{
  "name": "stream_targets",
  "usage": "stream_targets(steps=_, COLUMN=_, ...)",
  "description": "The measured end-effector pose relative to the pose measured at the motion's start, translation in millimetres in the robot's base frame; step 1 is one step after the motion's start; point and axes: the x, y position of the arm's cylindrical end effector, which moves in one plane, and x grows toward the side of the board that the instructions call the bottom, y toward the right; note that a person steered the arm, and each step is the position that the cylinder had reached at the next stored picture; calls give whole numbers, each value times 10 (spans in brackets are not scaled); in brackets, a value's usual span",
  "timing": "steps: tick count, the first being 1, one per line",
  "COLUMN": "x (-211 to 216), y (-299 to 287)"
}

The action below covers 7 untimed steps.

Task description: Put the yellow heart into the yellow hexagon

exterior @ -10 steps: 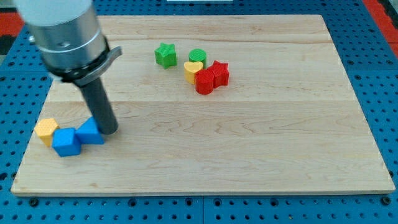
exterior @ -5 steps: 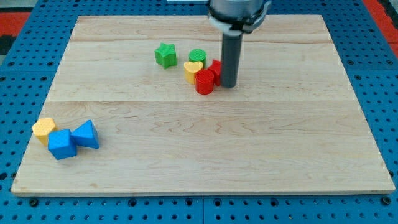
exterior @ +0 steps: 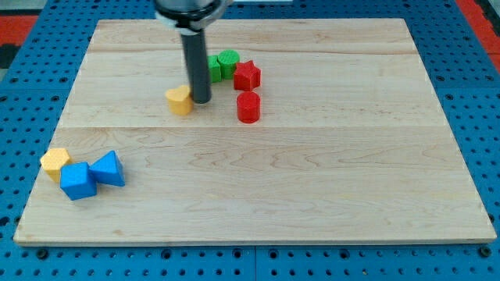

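The yellow heart (exterior: 179, 100) lies on the wooden board (exterior: 312, 179) left of centre in the upper half. My tip (exterior: 201, 101) touches its right side. The yellow hexagon (exterior: 55, 162) sits far off at the lower left, against a blue cube (exterior: 79, 180).
A blue triangular block (exterior: 108, 168) lies right of the blue cube. A green star (exterior: 214, 68), partly hidden by the rod, a green cylinder (exterior: 229, 61) and a red star (exterior: 247, 76) cluster right of the rod. A red cylinder (exterior: 248, 107) stands below them.
My tip went from the red star's right side to the heart's right side. The heart slid left and down out of the cluster. The red star, red cylinder and green cylinder shifted.
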Motion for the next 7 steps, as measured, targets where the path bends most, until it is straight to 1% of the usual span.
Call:
stream_targets(steps=1, x=-102, y=-289)
stream_targets(steps=2, x=-57, y=-420)
stream_targets(steps=3, x=291, y=-468)
stream_targets(steps=4, x=374, y=-834)
stream_targets(steps=5, x=324, y=-974)
stream_targets(steps=6, x=389, y=-1068)
stream_targets(steps=7, x=275, y=-1123)
